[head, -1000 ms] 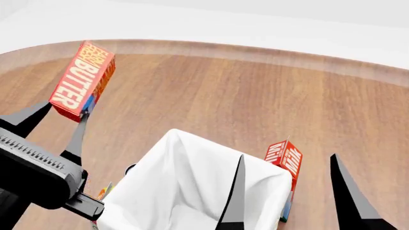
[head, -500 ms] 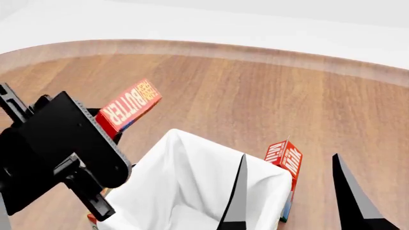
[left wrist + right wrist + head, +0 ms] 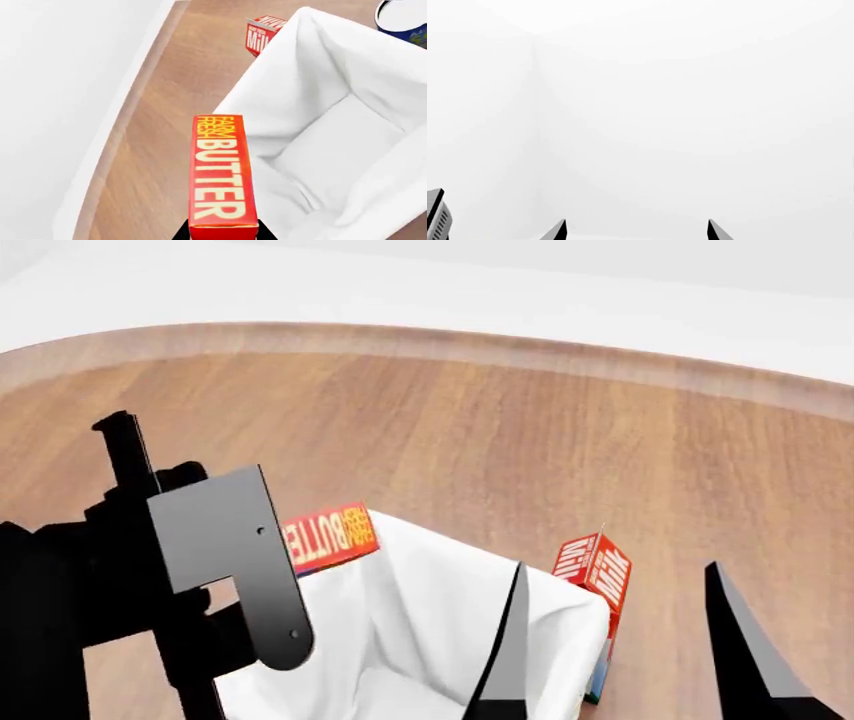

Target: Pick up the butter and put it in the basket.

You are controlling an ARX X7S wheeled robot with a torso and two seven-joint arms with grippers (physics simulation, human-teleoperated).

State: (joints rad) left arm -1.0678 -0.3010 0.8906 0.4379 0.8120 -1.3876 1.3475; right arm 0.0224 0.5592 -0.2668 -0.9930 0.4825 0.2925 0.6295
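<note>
While gripped: left pincer point(image 3: 223, 236) clamps the slim red butter box point(image 3: 222, 172).
Aim: centre over the white cloth-lined basket point(image 3: 567, 610), then release.
Right pincer point(image 3: 635, 231): spread, empty.

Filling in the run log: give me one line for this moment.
left gripper: shut on butter | butter: held over basket rim | right gripper: open, empty | milk carton: standing beside basket
</note>
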